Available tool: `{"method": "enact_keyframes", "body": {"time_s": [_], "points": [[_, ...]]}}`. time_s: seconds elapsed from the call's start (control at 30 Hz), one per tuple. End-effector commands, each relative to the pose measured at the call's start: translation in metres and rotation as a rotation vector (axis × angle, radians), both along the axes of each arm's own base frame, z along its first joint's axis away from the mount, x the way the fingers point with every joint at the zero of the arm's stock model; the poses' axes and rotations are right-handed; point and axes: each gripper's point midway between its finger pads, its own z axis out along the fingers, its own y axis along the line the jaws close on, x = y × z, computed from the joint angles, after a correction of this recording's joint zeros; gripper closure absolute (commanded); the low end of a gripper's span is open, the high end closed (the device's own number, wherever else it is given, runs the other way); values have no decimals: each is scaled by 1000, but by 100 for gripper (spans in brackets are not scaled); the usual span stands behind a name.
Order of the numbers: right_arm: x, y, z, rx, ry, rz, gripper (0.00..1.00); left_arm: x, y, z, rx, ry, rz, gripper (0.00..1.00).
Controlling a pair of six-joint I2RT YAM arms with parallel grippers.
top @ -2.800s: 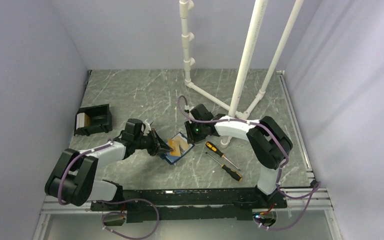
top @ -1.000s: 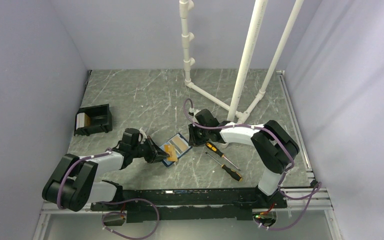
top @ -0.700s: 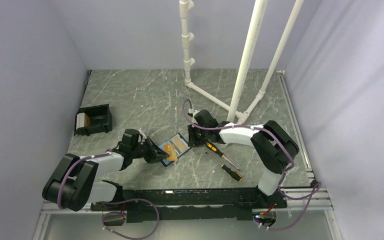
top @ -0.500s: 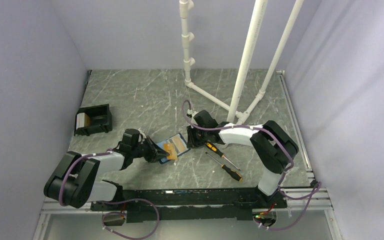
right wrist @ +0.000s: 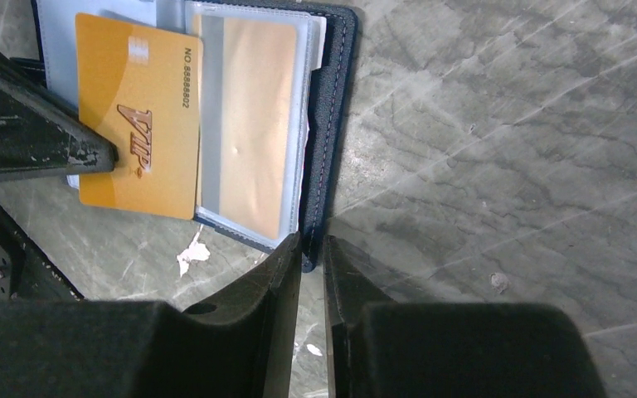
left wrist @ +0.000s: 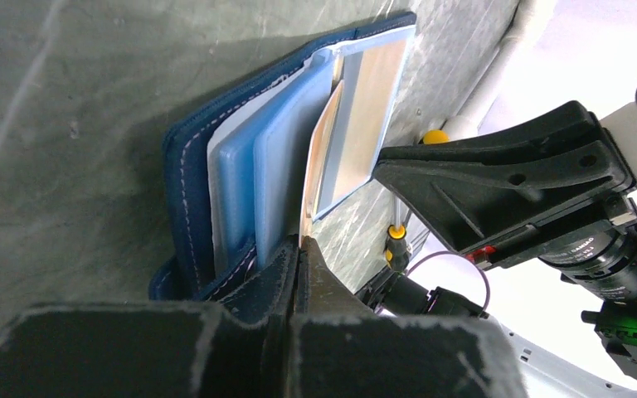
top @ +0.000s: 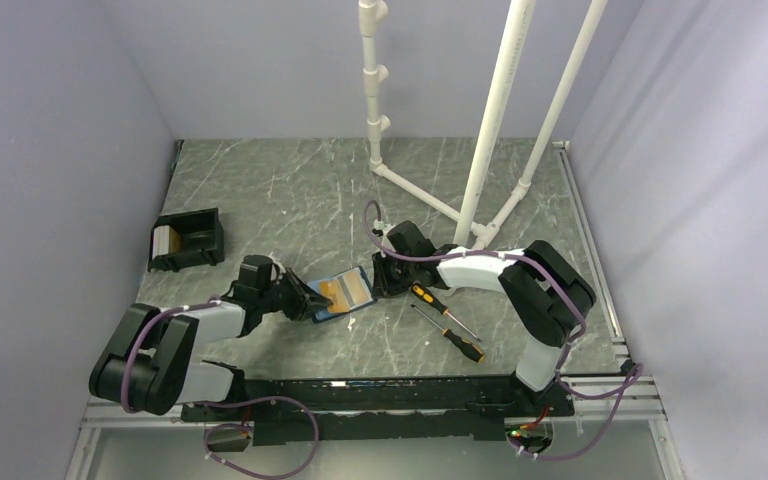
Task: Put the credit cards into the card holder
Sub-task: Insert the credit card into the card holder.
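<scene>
The navy card holder [top: 364, 273] lay open near the middle of the grey marbled table [top: 290, 190], between the two grippers. The left gripper [left wrist: 300, 246] had its fingers pressed together on the left edge of an orange credit card [right wrist: 137, 124] marked VIP, which lay slanted across the holder's pale-blue inner leaf. A second credit card [right wrist: 249, 124] sat in the clear sleeve just right of it. The right gripper [right wrist: 311, 249], nearly closed, pinched the holder's navy right edge at its near corner. Two orange-handled screwdrivers [top: 444, 310] lay to the right, and a black box [top: 188, 238] stood well apart at the far left.
</scene>
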Motion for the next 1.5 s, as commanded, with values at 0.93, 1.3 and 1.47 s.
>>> {"method": "enact_keyframes", "body": {"time_s": [0.93,1.3,1.47], "points": [[-3,1,-10,-32,8,20,78,2,-4,8,-75,-1,-236,100],[-3,4,-10,-32,4,26,78,13,-4,5,-80,10,-241,100],[-4,5,-11,-34,8,32,78,22,-2,1,-71,-16,-197,100]]}}
